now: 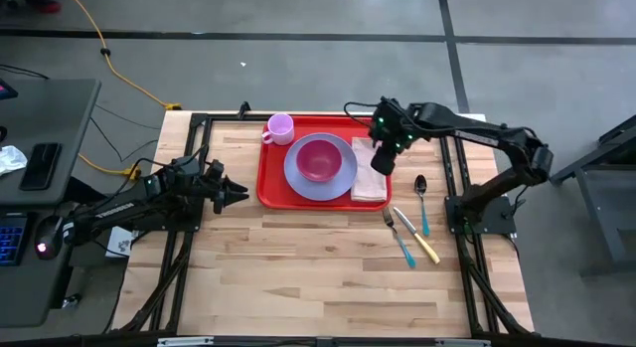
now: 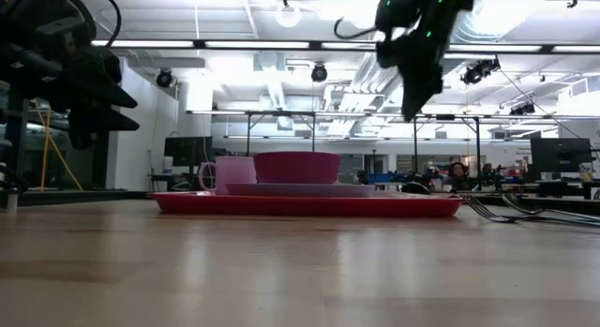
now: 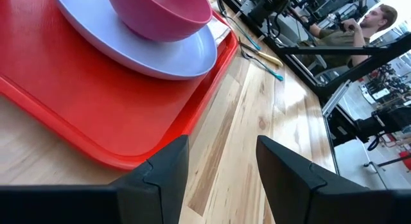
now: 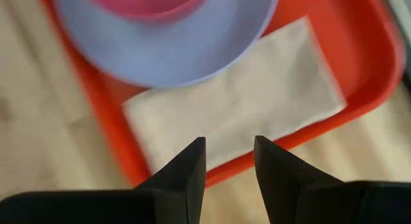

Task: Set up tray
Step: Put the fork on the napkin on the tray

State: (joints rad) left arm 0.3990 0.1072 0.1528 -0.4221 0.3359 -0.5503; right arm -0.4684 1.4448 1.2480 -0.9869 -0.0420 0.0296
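on the bench [image 1: 328, 258], the tray [image 1: 270, 183] is flanked by the parted, empty left end effector [image 1: 238, 195]; the right end effector [image 1: 382, 160], seemingly parted, is poised above the napkin [image 1: 368, 183].

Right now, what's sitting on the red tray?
On the tray: lavender plate carrying a pink bowl, a pink mug, and a napkin. Whatever lies under them is hidden.

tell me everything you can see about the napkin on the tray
The napkin is a pale beige rectangle, soft and papery-looking, lying flat on the right end of the red tray. One long edge runs beside the lavender plate and looks slightly tucked under its rim. The right gripper hovers over it, open, holding nothing.
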